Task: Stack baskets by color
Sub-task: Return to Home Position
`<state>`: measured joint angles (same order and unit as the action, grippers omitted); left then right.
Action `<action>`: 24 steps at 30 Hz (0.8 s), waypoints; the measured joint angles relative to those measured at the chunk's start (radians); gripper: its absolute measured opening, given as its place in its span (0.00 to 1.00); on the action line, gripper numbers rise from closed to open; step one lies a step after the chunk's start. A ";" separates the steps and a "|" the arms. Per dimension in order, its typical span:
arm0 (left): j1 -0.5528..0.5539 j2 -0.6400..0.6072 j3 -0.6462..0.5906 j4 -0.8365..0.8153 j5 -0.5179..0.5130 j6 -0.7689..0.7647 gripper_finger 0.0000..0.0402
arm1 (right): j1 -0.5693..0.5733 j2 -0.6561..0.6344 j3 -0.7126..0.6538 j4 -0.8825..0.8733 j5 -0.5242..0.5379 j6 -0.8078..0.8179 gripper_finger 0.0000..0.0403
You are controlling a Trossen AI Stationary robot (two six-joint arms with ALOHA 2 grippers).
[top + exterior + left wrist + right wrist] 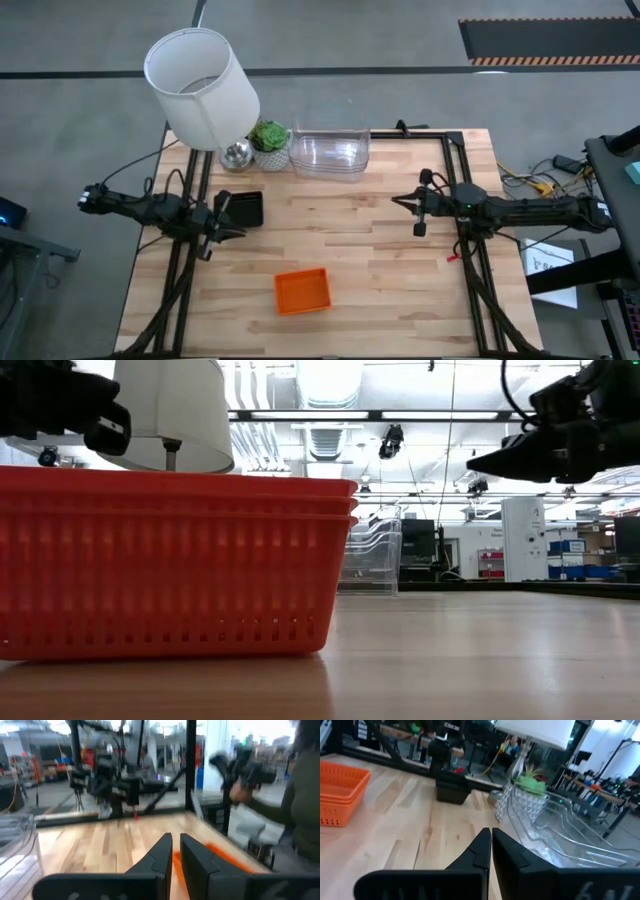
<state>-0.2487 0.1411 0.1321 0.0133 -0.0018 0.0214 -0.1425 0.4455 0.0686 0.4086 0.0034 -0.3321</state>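
- Red-orange perforated plastic baskets, black perforated baskets and clear plastic baskets sit grouped by colour on the wooden tabletop.
- We hold the left jaws and right jaws closed, empty and raised: sorting looks done.

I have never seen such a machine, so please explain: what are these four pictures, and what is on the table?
This is a robot with two dark arms at a wooden table. One picture looks down from above, one looks level across the table top, and two come from cameras on the arms' wrists. The left pincer and right pincer are shut and hold nothing. On the table, sorted by colour, lie an orange basket stack nearest the low camera, black baskets by the left arm, and a clear stack at the far edge, beside a plant and a white lamp.
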 joint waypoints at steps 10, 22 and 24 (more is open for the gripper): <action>0.000 -0.121 -0.102 0.060 -0.001 0.011 0.05 | 0.000 -0.177 -0.054 -0.044 0.051 -0.002 0.02; -0.001 -0.097 -0.124 0.132 -0.001 0.011 0.05 | 0.000 -0.293 -0.055 -0.098 0.051 -0.077 0.02; -0.001 -0.094 -0.124 0.130 -0.001 0.011 0.05 | 0.000 -0.318 -0.055 -0.107 0.051 -0.080 0.02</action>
<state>-0.2493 0.0471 0.0082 0.1428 -0.0025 0.0319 -0.1425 0.1276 0.0132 0.3012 0.0544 -0.4122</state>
